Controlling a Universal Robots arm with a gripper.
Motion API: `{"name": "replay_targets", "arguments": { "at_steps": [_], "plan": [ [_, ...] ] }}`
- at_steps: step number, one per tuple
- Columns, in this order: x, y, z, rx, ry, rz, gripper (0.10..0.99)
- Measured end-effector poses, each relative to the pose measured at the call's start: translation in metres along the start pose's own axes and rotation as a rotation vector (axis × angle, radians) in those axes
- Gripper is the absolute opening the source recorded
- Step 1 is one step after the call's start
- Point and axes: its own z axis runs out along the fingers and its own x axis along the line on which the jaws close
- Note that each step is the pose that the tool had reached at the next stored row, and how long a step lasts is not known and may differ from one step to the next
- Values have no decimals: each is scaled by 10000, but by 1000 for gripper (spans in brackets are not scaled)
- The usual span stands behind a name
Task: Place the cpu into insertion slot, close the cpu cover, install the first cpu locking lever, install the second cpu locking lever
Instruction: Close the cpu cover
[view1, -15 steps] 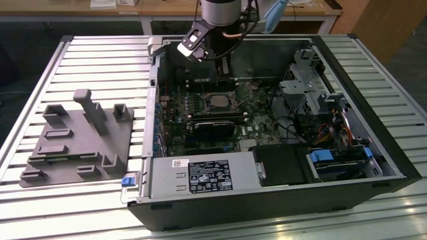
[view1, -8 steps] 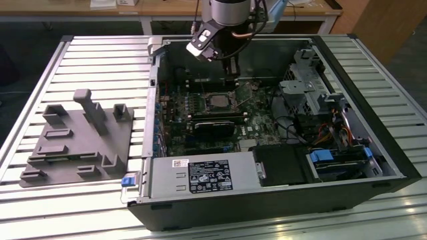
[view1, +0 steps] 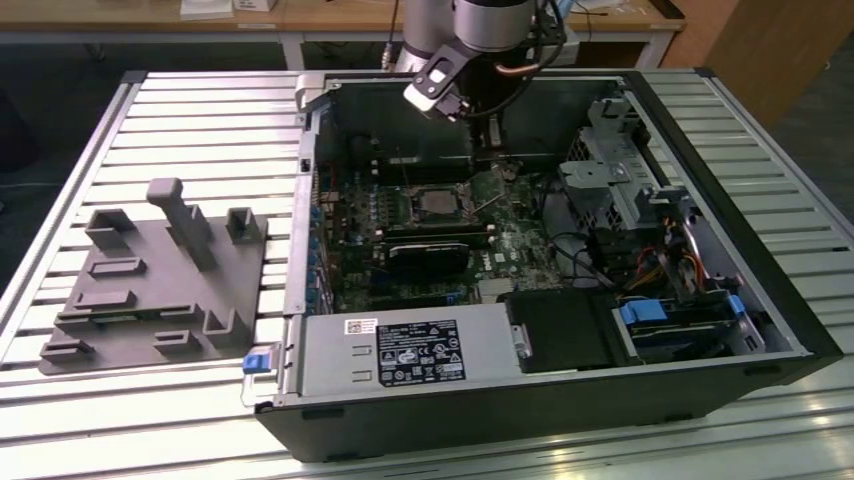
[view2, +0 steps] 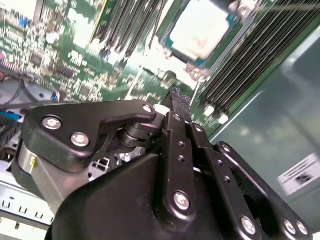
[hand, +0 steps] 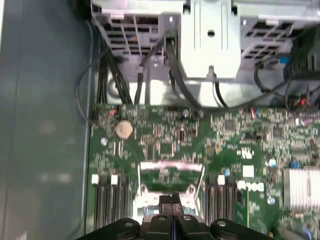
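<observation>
The cpu (view2: 202, 27) (view1: 438, 207), with its pale metal top, lies flat in the insertion slot (view2: 166, 40) on the green motherboard. My gripper (view1: 493, 148) reaches down into the open computer case, just behind the socket towards the case's far wall. Its black fingers are shut together with nothing between them in both wrist views (view2: 175, 93) (hand: 172, 199). A thin silver frame, the cpu cover (hand: 171, 165), appears raised off the socket and sits right in front of the fingertips. I cannot tell whether they touch it.
Long black memory slots (view2: 240, 65) run beside the socket. A black card (view1: 427, 252) lies nearer the case front. The silver drive cage (view1: 621, 175) and cables crowd the exterior view's right. A grey fixture (view1: 147, 285) rests on the slatted table outside the case.
</observation>
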Motion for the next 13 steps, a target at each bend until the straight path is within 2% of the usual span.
{"name": "replay_targets", "arguments": {
  "at_steps": [13],
  "plan": [
    [-1, 395, 33, 145, -1, -1, 106]
  ]
}}
